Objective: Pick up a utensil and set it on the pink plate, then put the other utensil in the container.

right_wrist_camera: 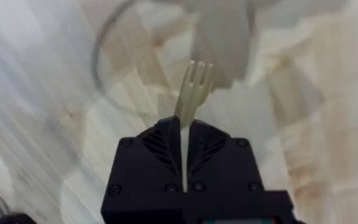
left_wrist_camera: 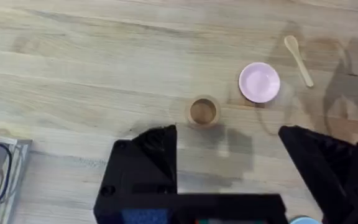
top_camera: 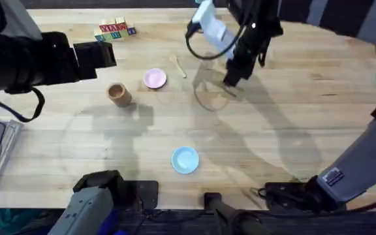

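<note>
1. Wooden fork [right_wrist_camera: 193,87] sits pinched in the right tool [right_wrist_camera: 185,134], above the counter [top_camera: 273,150].
2. Left tool [left_wrist_camera: 229,155] is spread, hovering near the container [left_wrist_camera: 203,112] and pink plate [left_wrist_camera: 259,81].
3. Spoon [left_wrist_camera: 298,57] lies beside the plate.

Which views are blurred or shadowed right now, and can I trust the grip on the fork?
Right wrist view: the table streaks with motion blur, yet the fork reads sharp, clamped in the right gripper with its jaws shut. Overhead view: the left arm looms dark and blurred; soft arm shadows fall by the container. Left wrist view: sharp, shadows dim the wood by the spoon and pink plate.
</note>
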### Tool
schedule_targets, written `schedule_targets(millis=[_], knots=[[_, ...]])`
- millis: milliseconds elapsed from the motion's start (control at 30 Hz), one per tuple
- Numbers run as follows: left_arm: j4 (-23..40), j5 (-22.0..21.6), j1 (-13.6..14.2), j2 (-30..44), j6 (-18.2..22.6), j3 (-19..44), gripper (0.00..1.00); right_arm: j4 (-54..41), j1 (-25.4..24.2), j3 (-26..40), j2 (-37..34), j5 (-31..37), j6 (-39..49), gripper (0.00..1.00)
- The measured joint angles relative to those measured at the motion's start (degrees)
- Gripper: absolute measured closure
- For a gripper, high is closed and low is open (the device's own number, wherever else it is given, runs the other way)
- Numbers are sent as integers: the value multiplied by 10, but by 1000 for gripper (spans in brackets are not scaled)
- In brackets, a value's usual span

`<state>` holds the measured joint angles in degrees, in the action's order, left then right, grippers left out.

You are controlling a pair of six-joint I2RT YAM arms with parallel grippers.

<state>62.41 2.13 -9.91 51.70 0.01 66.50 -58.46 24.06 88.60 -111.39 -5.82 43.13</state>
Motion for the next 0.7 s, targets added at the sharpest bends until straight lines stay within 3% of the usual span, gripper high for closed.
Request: schedule_targets(millis=[267,700], knots=[[0,0,0,0,0,0,7,-3,34,56,0,0,-47,970],[0,0,0,0,16,0,9,102,119,65,0,-9,-126,970]])
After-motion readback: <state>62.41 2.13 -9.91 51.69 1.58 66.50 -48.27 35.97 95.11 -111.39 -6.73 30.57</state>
